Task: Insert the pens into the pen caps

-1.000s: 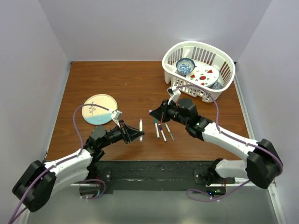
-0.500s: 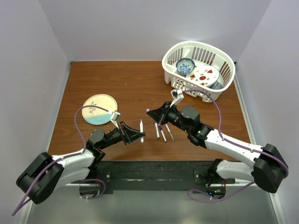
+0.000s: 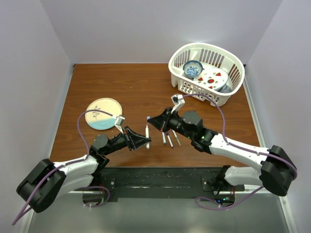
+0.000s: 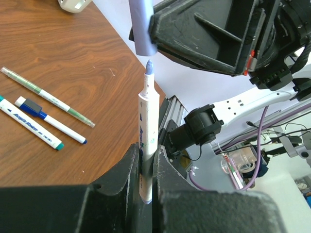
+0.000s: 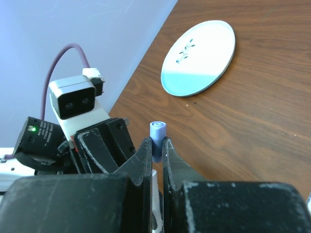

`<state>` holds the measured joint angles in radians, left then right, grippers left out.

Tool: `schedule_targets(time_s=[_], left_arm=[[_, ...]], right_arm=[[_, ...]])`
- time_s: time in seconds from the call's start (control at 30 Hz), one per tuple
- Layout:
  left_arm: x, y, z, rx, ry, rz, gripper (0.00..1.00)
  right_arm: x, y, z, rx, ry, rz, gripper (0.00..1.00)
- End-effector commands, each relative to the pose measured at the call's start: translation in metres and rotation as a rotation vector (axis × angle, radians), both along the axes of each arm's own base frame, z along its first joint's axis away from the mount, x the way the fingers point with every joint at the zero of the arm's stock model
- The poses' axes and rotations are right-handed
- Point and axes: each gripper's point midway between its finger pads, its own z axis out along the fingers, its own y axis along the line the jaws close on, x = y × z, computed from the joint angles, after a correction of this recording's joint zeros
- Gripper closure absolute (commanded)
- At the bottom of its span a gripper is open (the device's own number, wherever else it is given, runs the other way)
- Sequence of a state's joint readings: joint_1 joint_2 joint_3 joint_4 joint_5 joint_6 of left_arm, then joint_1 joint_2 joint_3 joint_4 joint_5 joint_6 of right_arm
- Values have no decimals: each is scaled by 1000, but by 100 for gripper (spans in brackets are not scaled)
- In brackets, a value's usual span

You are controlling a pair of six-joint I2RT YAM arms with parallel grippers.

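Our left fingers pinch a white pen, its lavender tip sticking out past them. Our right fingers pinch a lavender cap, its open end in line with that tip and just apart from it. At 3 o'clock from the held pen, three more pens lie close together on the tabletop. In the top view, a plate lies at 10 o'clock and a white basket at 1 o'clock.

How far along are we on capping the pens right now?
Nothing clearly finished. In hand: the left gripper holds a white pen roughly level, the right gripper holds a lavender cap just beyond its tip, not yet on. Left: seat that cap, then check the three pens lying on the table; I cannot tell whether they are capped.
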<state>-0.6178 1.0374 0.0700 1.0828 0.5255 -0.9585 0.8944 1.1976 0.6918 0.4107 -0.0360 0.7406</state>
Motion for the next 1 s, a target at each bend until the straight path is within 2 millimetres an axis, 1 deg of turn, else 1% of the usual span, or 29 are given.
schedule_targets(time_s=[0.0,0.17,0.3,0.47,0.53,0.77,0.97], left_arm=[[-3,-3,20,-36,-72,-22,100],[-3,-2,19,-30,-73,-15,100],[-3,-1,19,-31,-78,-12,100],[-4,0,18,-26,-80,-10,100],[-4,1,19,-24,-84,-7,100],[-5,1,21,-32,-86,-8,100],[-6,2,18,-32,-77,-6,100]], right_arm=[[2,11,33,55,-54,-7,100],[-3,18,33,35,-61,15,100],[-4,18,32,21,-70,3,100],[-4,11,22,-34,-87,-27,100],[-2,8,22,-44,-94,-43,100],[-2,8,28,-44,-106,-39,100],[-4,5,36,-36,-121,-40,100]])
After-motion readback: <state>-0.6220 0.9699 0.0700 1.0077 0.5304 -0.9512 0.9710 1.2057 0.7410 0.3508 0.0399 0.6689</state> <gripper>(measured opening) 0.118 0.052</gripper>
